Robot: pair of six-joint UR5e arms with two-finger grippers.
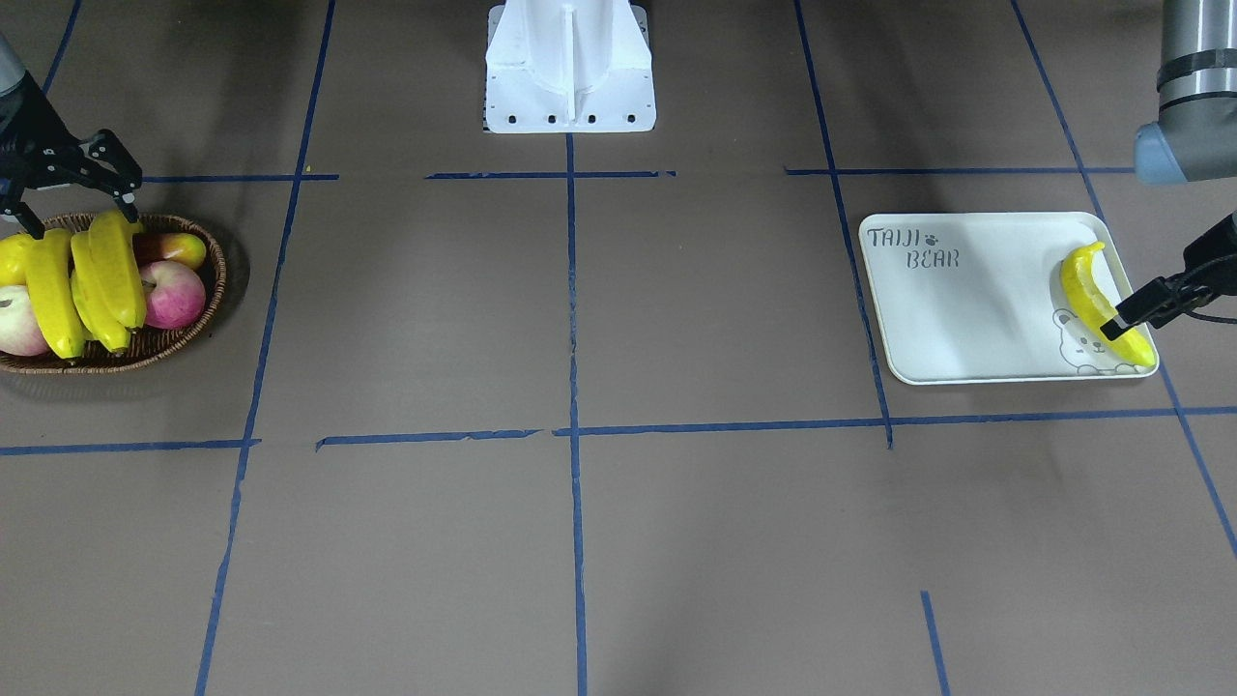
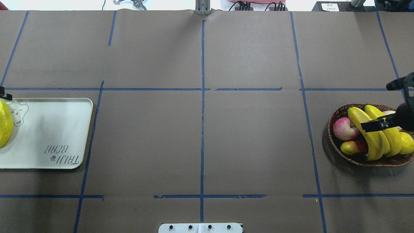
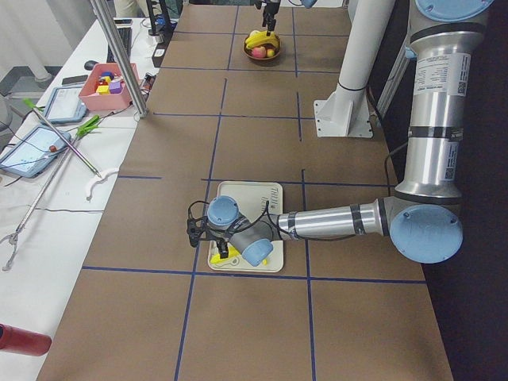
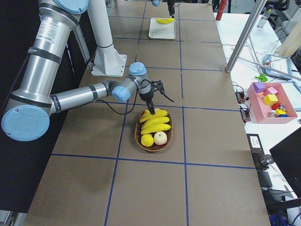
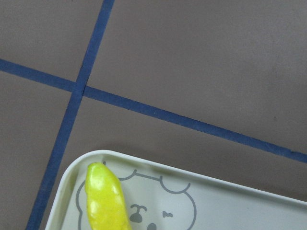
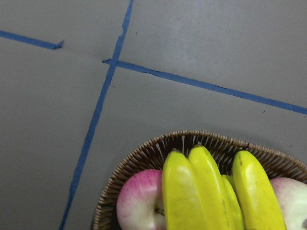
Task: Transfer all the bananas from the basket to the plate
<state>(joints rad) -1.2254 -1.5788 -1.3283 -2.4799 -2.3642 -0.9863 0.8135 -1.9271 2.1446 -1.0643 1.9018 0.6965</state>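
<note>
Three bananas (image 1: 58, 290) lie side by side in the wicker basket (image 1: 211, 280) at the table's right end; they also show in the right wrist view (image 6: 192, 191). My right gripper (image 1: 75, 211) is open and hangs just above them, one finger on each side of the bunch. A fourth banana (image 1: 1087, 285) lies in the white plate (image 1: 966, 319) over the bear drawing, and also shows in the left wrist view (image 5: 105, 203). My left gripper (image 1: 1145, 309) is low over it. Only one finger shows clearly, but the gripper is open.
Pink apples (image 1: 179, 295), a red-yellow fruit (image 1: 184, 249) and a plump yellow fruit (image 1: 8, 256) share the basket. The robot's white base (image 1: 570, 68) stands at the table's middle back. Blue tape lines cross the brown table. A side bench with a pink box (image 3: 111, 86) is beyond the table.
</note>
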